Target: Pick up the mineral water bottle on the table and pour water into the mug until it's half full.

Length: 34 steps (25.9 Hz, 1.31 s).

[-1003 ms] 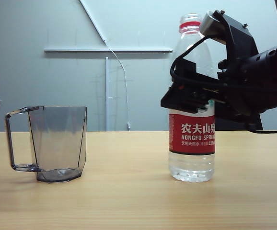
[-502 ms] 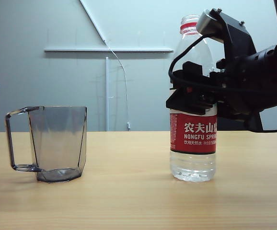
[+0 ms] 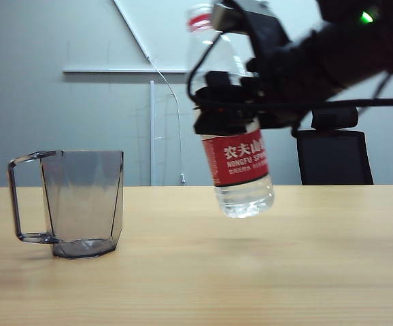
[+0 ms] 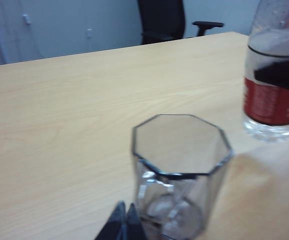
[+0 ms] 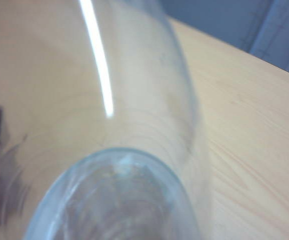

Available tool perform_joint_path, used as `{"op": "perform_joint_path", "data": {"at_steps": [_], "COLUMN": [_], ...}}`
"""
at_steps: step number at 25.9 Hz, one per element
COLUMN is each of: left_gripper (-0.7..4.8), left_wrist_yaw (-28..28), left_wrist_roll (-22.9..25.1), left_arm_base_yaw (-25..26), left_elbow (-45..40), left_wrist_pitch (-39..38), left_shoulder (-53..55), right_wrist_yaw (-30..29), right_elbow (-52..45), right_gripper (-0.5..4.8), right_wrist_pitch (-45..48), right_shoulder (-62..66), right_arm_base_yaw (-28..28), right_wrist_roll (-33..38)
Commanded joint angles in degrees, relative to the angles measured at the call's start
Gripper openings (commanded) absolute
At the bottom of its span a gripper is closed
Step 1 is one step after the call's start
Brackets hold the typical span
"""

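Carrying the load across the wide, pale wood-grain table (image 3: 319, 272) is the step in hand. That bare tan top lies open all around the mug, its far edge well behind the mug, with a dark office chair (image 3: 334, 155) beyond it.

Right of the mug and clear of the tabletop hangs the tall clear plastic mineral water bottle (image 3: 241, 170) with its red-and-white label. It tilts slightly, its red-ringed neck leaning toward the mug. The right gripper (image 3: 225, 112) is clamped around its body just above the label. Water reaches above the label in the bottle, so a steady, level carry should prevent sloshing. The cap appears absent, though I cannot be sure.

To do this well, bring the neck over the mug's rim before tipping further, then pour slowly.

The squat smoky-grey faceted transparent mug (image 3: 81, 204) stands upright on the table, its angular handle turned away from the bottle.

Well above the tabletop, on the mug's handle side, the left gripper (image 4: 124, 225) waits with fingertips together.
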Motion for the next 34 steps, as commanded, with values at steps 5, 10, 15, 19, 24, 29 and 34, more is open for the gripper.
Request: {"op": "perform_joint_path", "data": {"at_steps": [5, 10, 15, 19, 24, 29, 34], "left_gripper": [-0.02, -0.02, -0.02, -0.02, -0.02, -0.02, -0.02], "left_wrist_yaw": [0.04, 0.02, 0.04, 0.07, 0.04, 0.04, 0.04], "left_wrist_roll": [-0.17, -0.17, -0.17, -0.17, -0.17, -0.17, -0.17], "left_arm_base_yaw": [4.87, 6.95, 6.91, 6.91, 6.91, 6.91, 6.91], "left_elbow": [0.15, 0.15, 0.15, 0.15, 0.15, 0.15, 0.15], "left_wrist_pitch": [0.74, 0.74, 0.72, 0.74, 0.74, 0.74, 0.74], "left_shoulder": [-0.17, -0.17, -0.17, -0.17, -0.17, -0.17, -0.17], "right_wrist_yaw": [-0.37, -0.24, 1.9, 4.17, 5.18, 6.69, 7.26], "right_elbow": [7.19, 10.14, 12.9, 14.53, 15.5, 15.5, 15.5], "right_gripper": [2.5, 2.5, 2.5, 2.51, 2.51, 2.51, 2.51], "right_wrist_pitch": [-7.13, -8.48, -8.48, -8.5, -8.17, -7.93, -6.67], "right_shoulder": [0.28, 2.51, 6.12, 8.2, 9.92, 9.97, 9.99], "right_arm_base_yaw": [0.7, 0.76, 2.16, 3.54, 4.31, 4.37, 4.31], "right_wrist_roll": [-16.79, -23.43, -31.39, -36.79, -43.25, -46.9, -51.21]}}
